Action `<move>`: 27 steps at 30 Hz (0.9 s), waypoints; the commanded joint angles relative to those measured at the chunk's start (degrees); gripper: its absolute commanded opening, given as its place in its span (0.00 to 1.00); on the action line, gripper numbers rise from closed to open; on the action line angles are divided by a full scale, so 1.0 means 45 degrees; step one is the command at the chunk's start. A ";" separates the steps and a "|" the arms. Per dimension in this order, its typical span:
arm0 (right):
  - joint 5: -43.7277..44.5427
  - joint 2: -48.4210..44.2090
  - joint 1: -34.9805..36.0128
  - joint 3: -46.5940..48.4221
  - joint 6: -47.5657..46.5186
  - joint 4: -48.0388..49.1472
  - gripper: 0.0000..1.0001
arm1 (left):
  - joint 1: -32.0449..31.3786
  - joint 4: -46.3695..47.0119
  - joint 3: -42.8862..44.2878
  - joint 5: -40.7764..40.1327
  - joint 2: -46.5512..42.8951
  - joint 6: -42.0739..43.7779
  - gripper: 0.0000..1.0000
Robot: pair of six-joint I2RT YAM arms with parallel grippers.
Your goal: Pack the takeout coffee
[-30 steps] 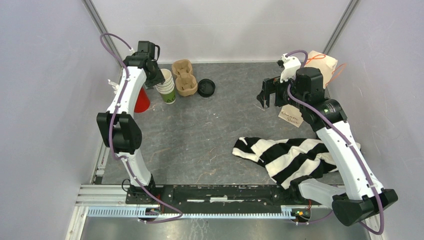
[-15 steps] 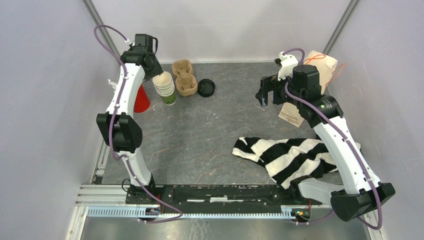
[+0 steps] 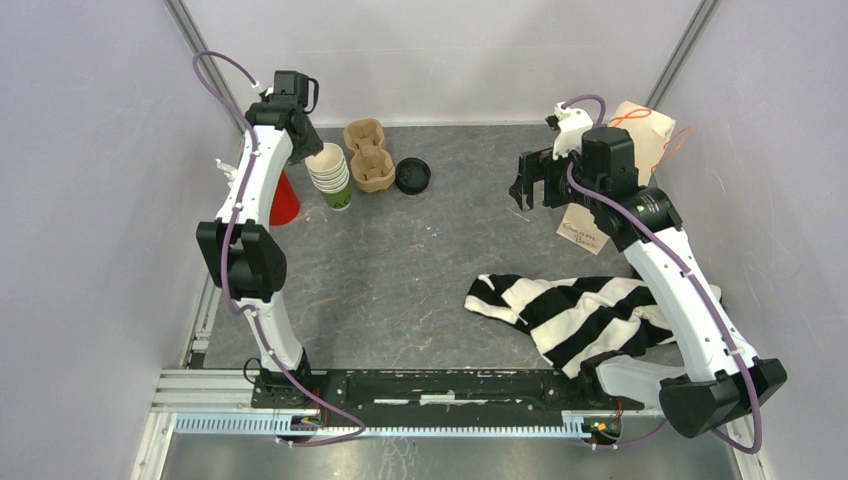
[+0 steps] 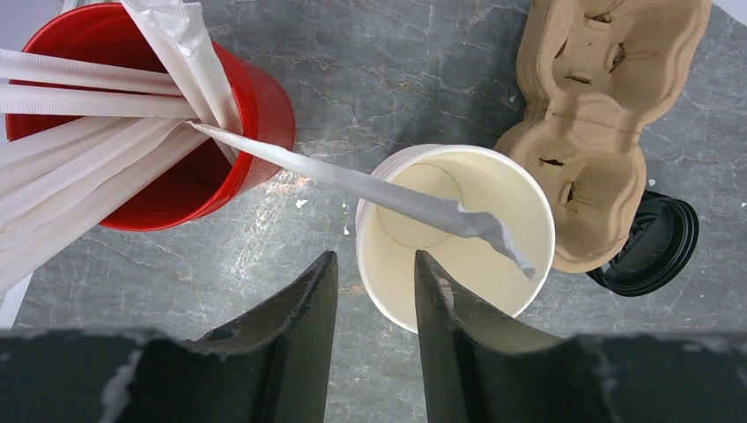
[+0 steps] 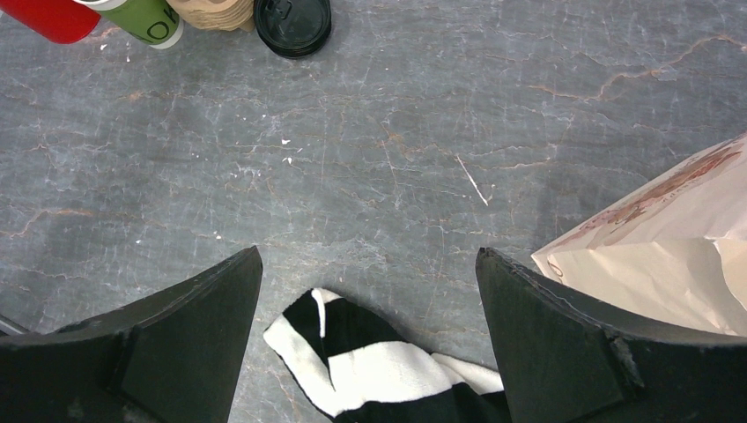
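Note:
The takeout coffee cups [image 3: 331, 174] stand nested in one stack at the back left, cream rims above a green base. In the left wrist view the top cup [image 4: 458, 233] is empty and cream inside, and a white wrapped straw [image 4: 352, 181] lies across its mouth. My left gripper [image 4: 374, 257] is open a narrow way and straddles the cup's near rim, one finger over the inside and one outside. Seen from above, that gripper [image 3: 312, 148] hangs at the stack's back left. A black lid [image 3: 412, 175] lies right of the brown carrier [image 3: 368, 155]. My right gripper [image 3: 528, 185] hovers wide open and empty.
A red cup [image 4: 189, 132] full of white straws stands just left of the stack. A paper bag [image 3: 640, 135] sits at the back right with a paper tag [image 3: 583, 235] in front of it. A black-and-white striped cloth [image 3: 590, 310] lies at the front right.
My left gripper's jaws have narrowed around the top cup's rim and the wrist has drawn back a little. The right gripper has drifted slightly toward the back.

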 commanded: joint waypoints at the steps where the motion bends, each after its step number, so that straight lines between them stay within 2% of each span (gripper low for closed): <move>1: 0.0123 0.0069 -0.0051 0.0542 -0.0031 0.0597 0.98 | 0.0053 0.0304 -0.0043 -0.0226 0.0248 0.0340 0.44; 8: 0.0068 0.0195 -0.0052 0.0582 -0.0039 0.0612 0.98 | 0.0055 0.0312 -0.0397 -0.0280 0.0306 0.0359 0.44; 14: -0.0008 0.0327 -0.0047 0.0637 -0.0052 0.0611 0.98 | 0.0056 0.0409 -0.0391 -0.0266 0.0385 0.0396 0.33; 21: -0.0096 0.0468 -0.0046 0.0697 -0.0045 0.0675 0.98 | 0.0056 0.0414 -0.0423 -0.0318 0.0482 0.0469 0.28; 27: -0.0207 0.0563 -0.0050 0.0738 0.0018 0.0720 0.98 | 0.0056 0.0374 -0.0244 -0.0335 0.0483 0.0596 0.15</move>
